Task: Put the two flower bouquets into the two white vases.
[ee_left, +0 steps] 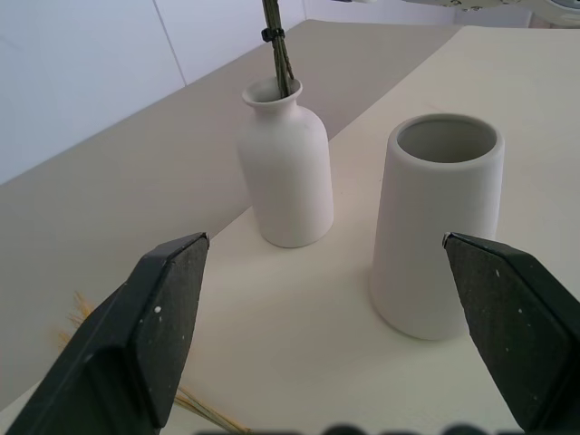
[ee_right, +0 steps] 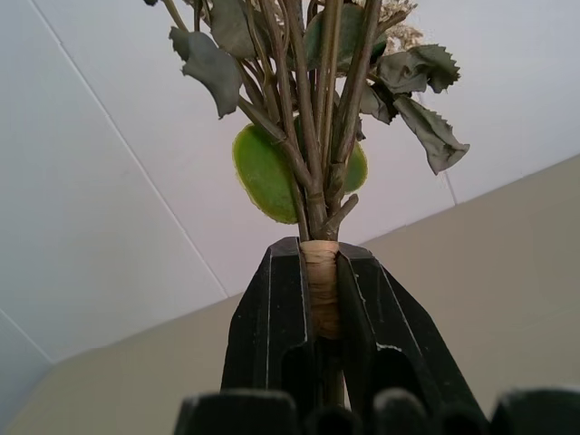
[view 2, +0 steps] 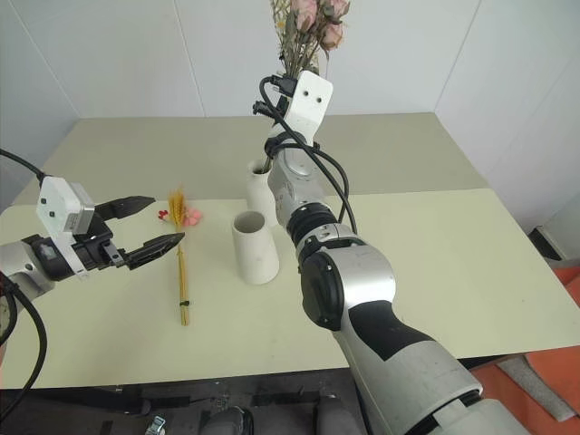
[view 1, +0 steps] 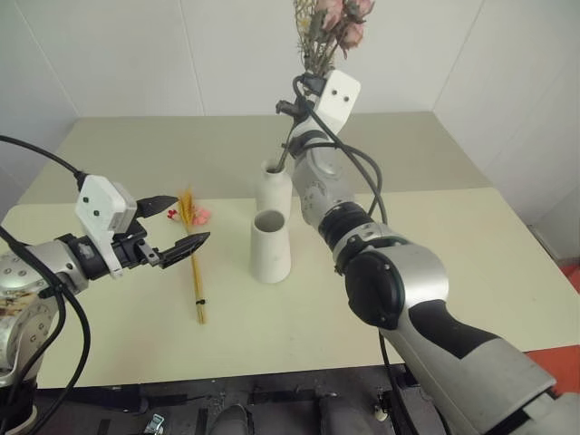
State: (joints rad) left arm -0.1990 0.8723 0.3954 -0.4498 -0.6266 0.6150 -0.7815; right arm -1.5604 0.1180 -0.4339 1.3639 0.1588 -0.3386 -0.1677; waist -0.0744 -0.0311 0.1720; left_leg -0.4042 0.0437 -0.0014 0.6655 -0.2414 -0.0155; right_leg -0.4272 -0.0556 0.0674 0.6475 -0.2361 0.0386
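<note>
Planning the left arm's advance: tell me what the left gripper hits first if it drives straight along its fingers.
Probably the wide-mouthed vase, lying slightly off centre ahead of the open left gripper; the narrow-necked vase stands farther back. Depth is uncertain.

- The rose bouquet [view 1: 333, 27] is cut off by the top edge of the head views, so we cannot see its full crown.
- In the right wrist view, the leaves and stems run out of the top edge, and no blooms show.
- The wrapped part of the stems shows between the right tool's fingers, but we cannot see the stem below them there.
- The stem ends disappear inside the bottle vase [ee_left: 285, 172]; we cannot tell how deep they reach.
- The wheat bouquet [view 1: 193, 263] shows in the left wrist view as a few blurred golden strands, cut off by the edge.
- Its small pink and red flowers are too small to make out.
</note>
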